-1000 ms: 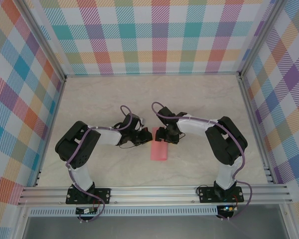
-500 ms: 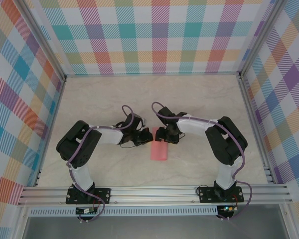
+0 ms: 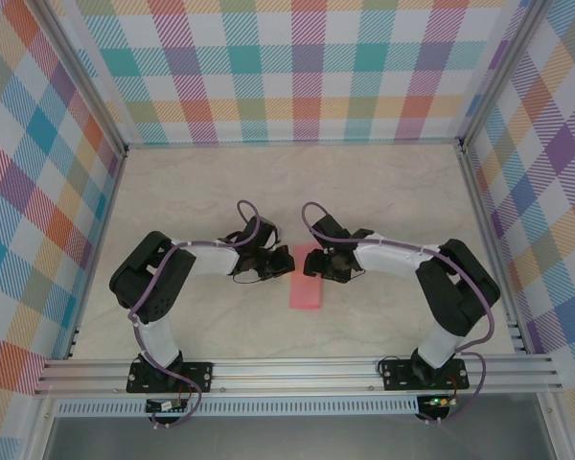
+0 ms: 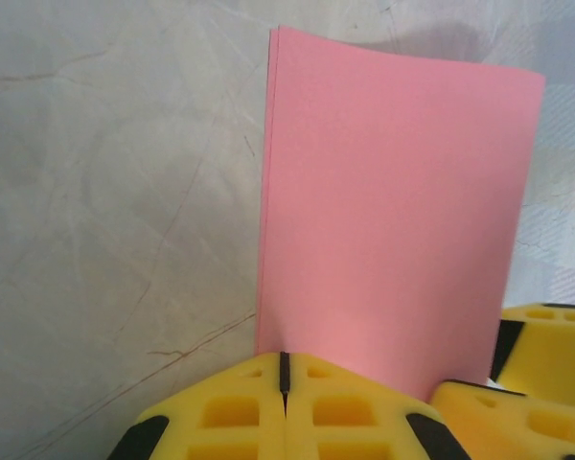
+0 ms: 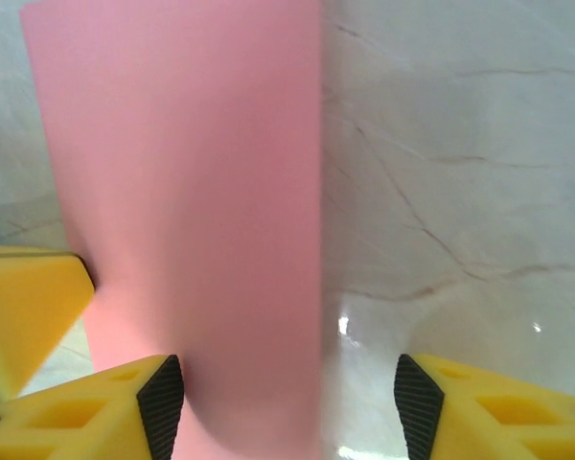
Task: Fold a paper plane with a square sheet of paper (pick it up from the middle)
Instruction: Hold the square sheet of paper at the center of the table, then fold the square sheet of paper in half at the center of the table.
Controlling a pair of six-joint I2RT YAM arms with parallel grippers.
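**Pale marbled table: folded sheet lying between the two grippers**

Pale marbled table (image 3: 383, 192), hemmed by checked walls (image 3: 307, 67), carries a pink sheet of paper (image 3: 307, 287) folded in half into a narrow oblong; it lies flat, its far end between the two grippers and its length running back towards the arm bases.

From the left wrist, the left gripper (image 4: 283, 369) has its yellow foam pads pressed fully together with only a thin seam between them; the paper stretches straight ahead of the tips, its two-layered edge just left of the seam and most of its width to the right; its near end passes out of sight at the pads, so whether they pinch it or merely sit on it I cannot tell.

From the right wrist, the right gripper (image 5: 287, 383) stands with its jaws well apart and nothing clamped; the paper runs ahead between the fingers, close against the left-hand one, with bare table before the other; a pad of the left gripper sits just beside the paper's edge.
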